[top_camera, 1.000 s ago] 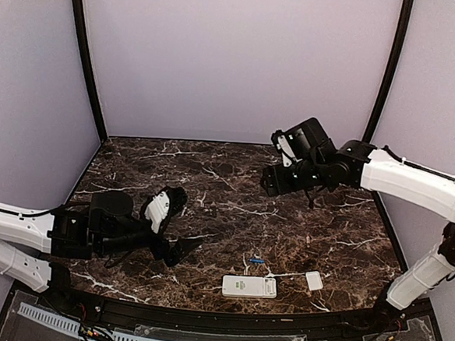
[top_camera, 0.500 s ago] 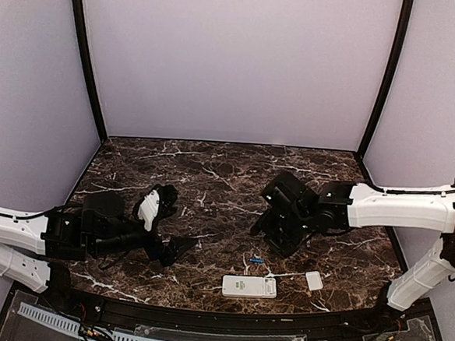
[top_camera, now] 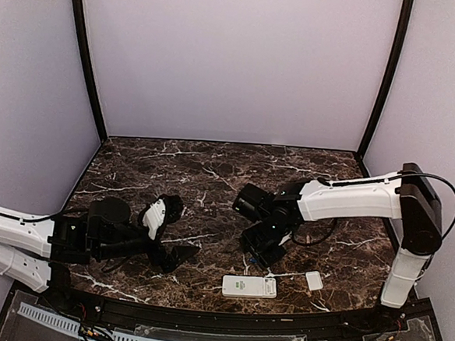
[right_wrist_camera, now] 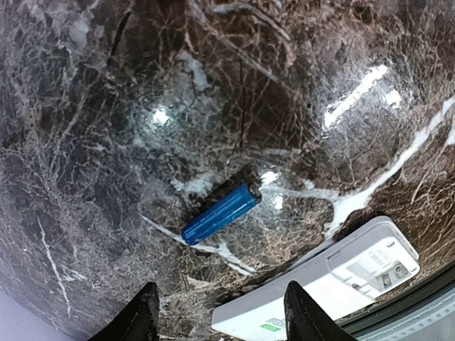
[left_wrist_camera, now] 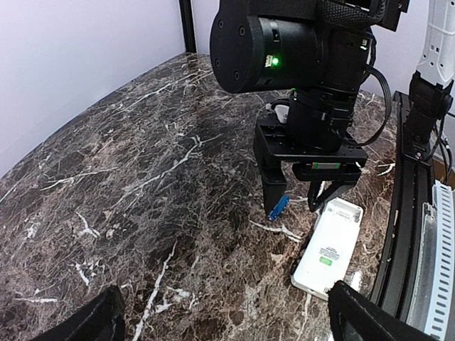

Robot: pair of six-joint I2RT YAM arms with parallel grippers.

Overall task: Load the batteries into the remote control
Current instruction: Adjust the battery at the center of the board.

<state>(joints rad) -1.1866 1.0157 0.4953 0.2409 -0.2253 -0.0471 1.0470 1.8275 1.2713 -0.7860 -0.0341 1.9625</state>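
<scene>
One blue battery (right_wrist_camera: 220,212) lies on the marble table; it also shows in the left wrist view (left_wrist_camera: 278,207). The white remote control (top_camera: 249,287) lies back up near the front edge, green label showing (left_wrist_camera: 328,248), its battery bay open at one end (right_wrist_camera: 377,266). My right gripper (top_camera: 261,251) is open and empty, hanging just above the battery, its fingers (left_wrist_camera: 274,195) to either side of it. My left gripper (top_camera: 176,254) is open and empty, well above the table left of the remote. No second battery shows.
A small white cover piece (top_camera: 314,280) lies right of the remote near the front edge. The black front rail (top_camera: 202,313) runs just past the remote. Purple walls enclose the table at the back and sides.
My right arm has swung down and left from the back right to just over the battery. My left arm has shifted only slightly.
</scene>
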